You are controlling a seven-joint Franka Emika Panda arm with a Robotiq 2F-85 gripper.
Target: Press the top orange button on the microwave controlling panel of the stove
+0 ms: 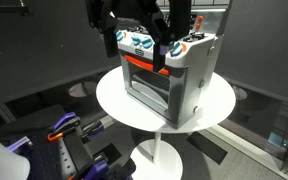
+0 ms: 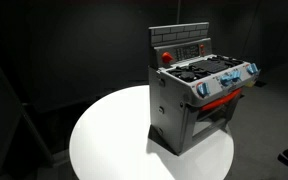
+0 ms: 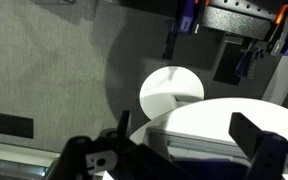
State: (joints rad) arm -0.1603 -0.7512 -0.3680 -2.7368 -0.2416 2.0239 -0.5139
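Right, gripper is spread wide and empty, so I'd close it, then press squarely on the microwave controlling panel at its top orange button.

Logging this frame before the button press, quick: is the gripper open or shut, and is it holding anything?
Gripper: open, jaws spread wide in the wrist view, holding nothing.
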